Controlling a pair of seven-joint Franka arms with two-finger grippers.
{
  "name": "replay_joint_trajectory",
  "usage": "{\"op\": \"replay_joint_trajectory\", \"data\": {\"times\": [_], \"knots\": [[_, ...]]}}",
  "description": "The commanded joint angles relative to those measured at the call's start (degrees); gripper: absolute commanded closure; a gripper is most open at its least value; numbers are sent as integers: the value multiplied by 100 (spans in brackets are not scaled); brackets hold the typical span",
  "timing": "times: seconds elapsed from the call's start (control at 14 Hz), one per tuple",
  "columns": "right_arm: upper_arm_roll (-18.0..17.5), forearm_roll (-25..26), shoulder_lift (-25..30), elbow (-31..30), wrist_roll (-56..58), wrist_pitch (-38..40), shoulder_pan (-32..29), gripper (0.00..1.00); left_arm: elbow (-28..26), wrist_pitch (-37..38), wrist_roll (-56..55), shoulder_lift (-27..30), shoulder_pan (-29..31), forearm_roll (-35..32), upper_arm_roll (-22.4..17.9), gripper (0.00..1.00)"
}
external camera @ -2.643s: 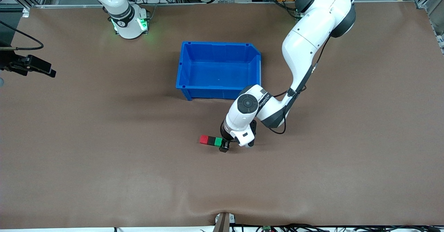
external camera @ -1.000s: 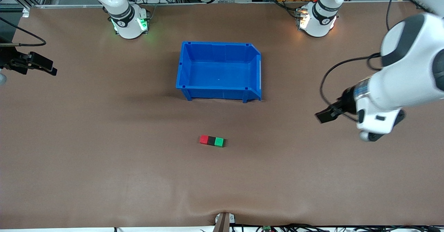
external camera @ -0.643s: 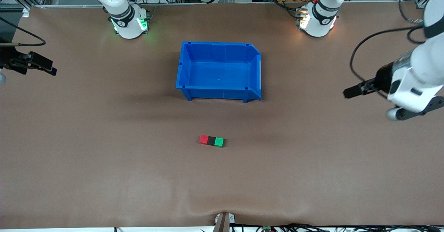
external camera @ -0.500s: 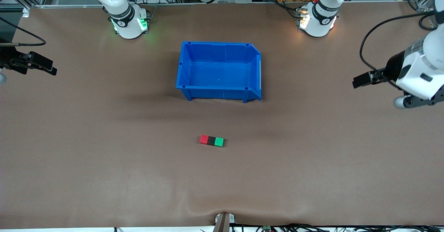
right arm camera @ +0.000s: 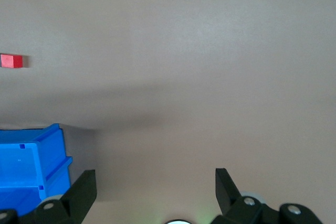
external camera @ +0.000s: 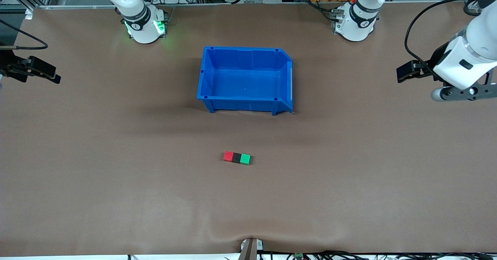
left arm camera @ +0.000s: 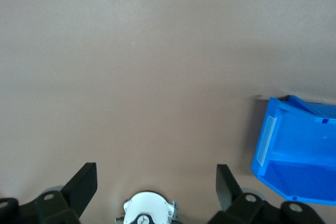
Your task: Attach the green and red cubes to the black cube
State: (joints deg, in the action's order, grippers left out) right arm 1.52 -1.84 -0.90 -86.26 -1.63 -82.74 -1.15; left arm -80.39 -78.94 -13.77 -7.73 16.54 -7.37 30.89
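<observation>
A red cube, a black cube and a green cube lie in one touching row on the brown table, the black one in the middle, nearer to the front camera than the blue bin. The red cube also shows in the right wrist view. My left gripper is open and empty, up over the table at the left arm's end. My right gripper is open and empty, up over the right arm's end of the table.
The blue bin is open-topped and holds nothing that I can see; it shows in the left wrist view and the right wrist view. The arm bases stand along the table's back edge.
My left gripper has left the green cube's end of the row and drawn away, up and toward the left arm's end of the table. The cube row and right arm have stayed put.
</observation>
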Motion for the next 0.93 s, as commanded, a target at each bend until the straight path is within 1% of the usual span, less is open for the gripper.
{"op": "replay_joint_trajectory", "data": {"times": [0.0,0.07,0.29,0.43,0.71,0.86], "knots": [[-20,17,11,66,-30,82,-34,0,-924,-646,295,605,130,87,4,0],[-20,17,11,66,-30,82,-26,0,-1021,-762,356,624,139,87,-4,0],[-20,34,11,66,-30,91,-17,0,-952,-789,383,571,200,87,-4,0],[-20,52,19,75,-30,126,-52,0,-865,-789,410,545,200,78,-4,0],[-12,70,19,92,-30,284,-61,0,-487,-789,384,387,192,17,-4,0],[-12,61,19,92,-39,284,-52,0,-460,-789,392,387,191,16,4,0]]}}
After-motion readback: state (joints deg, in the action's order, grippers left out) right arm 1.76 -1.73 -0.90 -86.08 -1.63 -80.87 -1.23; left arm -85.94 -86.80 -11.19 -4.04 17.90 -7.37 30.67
